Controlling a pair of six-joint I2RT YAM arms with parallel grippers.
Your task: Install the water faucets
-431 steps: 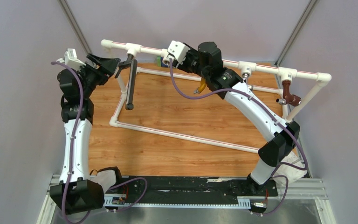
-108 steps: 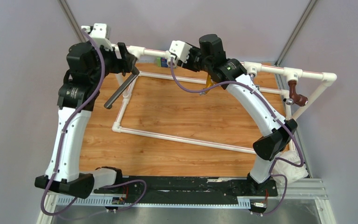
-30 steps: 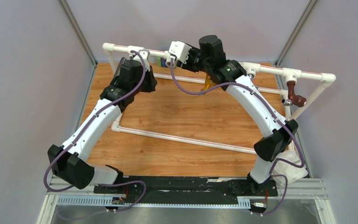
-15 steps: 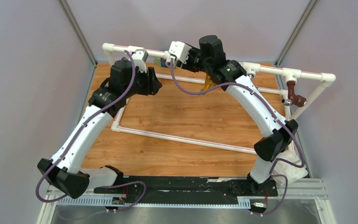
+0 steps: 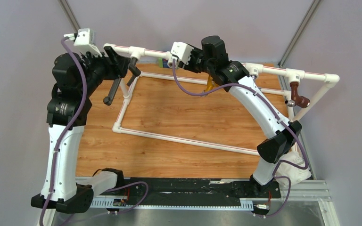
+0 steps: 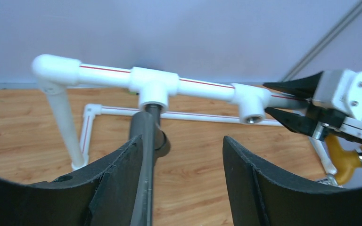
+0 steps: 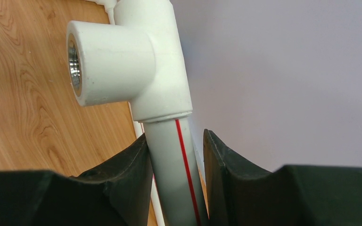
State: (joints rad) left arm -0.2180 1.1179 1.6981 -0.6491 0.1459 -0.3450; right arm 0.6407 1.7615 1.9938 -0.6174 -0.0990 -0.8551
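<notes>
Left jaws wide around faucet (image 6: 146, 134); right jaws clamped on pipe (image 7: 172, 169).
We judge the faucet rigid, heavy and slick: grip its tube mid-length, between the left jaws.

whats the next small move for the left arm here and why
Probably close the left gripper on the dark faucet and twist it into the tee. The jaws stand open with the tube between them, the faucet's end sits at the tee's socket, and the right gripper clamps the white pipe, bracing the frame. How deeply it is threaded cannot be told.
</notes>
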